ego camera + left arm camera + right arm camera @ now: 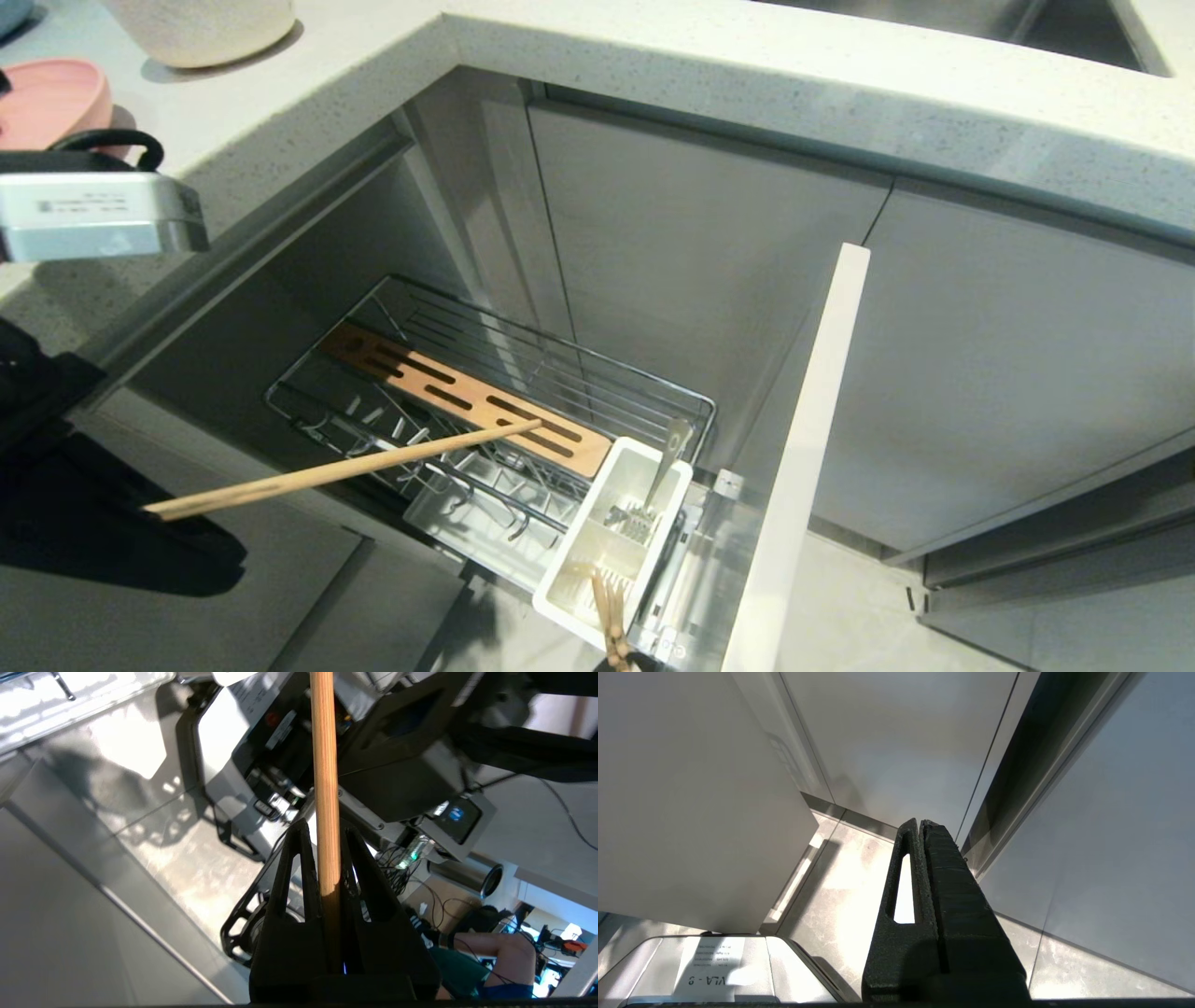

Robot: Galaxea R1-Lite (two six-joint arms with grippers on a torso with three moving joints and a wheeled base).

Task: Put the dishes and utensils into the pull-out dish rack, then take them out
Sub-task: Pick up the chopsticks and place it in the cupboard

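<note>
My left gripper (325, 828) is shut on one light wooden chopstick (322, 765). In the head view this gripper (140, 511) is a dark shape at the lower left. The chopstick (355, 467) slants from it over the pull-out dish rack (653, 385), its tip above the slotted wooden strip (467, 397). In the rack's white cutlery tub (560, 560) a shiny metal spoon (670, 453) stands in the far compartment. More wooden chopstick ends (607, 611) lie in the near one. The pink plate (47, 98) and the cream bowl (201, 28) stand on the counter at the top left.
The rack's pale cabinet front (803, 448) stands pulled out on the right of the basket. The speckled countertop (747, 75) overhangs the grey cabinet doors. My right gripper (920, 823) hangs shut and empty near the floor by the cabinets. A person's leg (495, 952) shows behind the robot.
</note>
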